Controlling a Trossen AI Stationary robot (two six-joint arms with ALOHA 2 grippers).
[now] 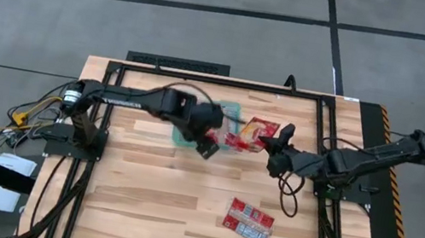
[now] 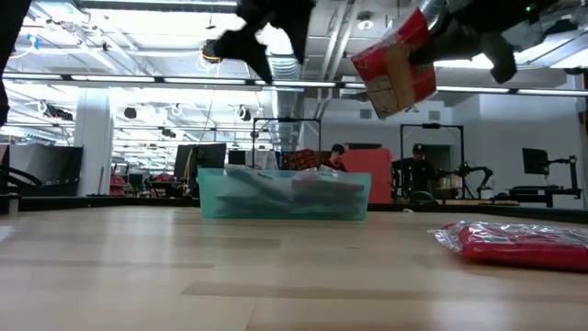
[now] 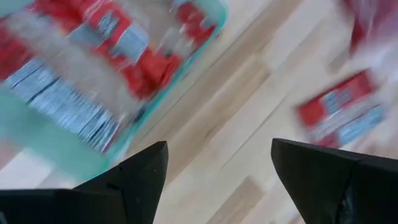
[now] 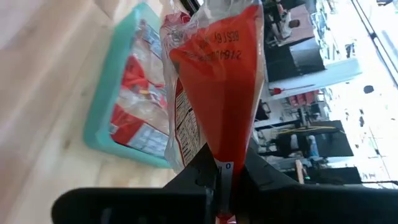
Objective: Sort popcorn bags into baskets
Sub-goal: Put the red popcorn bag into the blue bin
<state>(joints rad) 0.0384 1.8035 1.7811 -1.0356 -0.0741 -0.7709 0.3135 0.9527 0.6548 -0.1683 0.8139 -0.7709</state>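
I've got the right gripper point(image 1: 278, 140) up in the air just right of the green tray point(image 1: 234, 108), and its fingers are pinched tight on a red popcorn bag point(image 4: 217, 81). In the right wrist view the bag's sealed edge is squeezed between the two fingers and the rest of the packet stands away from them. From table height the bag point(image 2: 397, 62) hangs tilted, well above the tray's rim point(image 2: 285, 204) and a little to its right. From above, the held bag point(image 1: 250, 134) sits at the tray's right edge.

My left gripper point(image 1: 210, 143) is over the near edge of the tray, raised off the wood, fingers point(image 3: 134, 180) spread wide with nothing between them. Its wrist camera is blurred, but I can make out the tray point(image 3: 74, 149) with packets point(image 3: 93, 62) lying inside.

The tray sits at the far middle of the table point(image 1: 146, 203), already holding several bags. Another bag lies flat on the near right part of the table, well apart from both grippers; the low view shows it point(image 2: 519, 244) resting on the wood.
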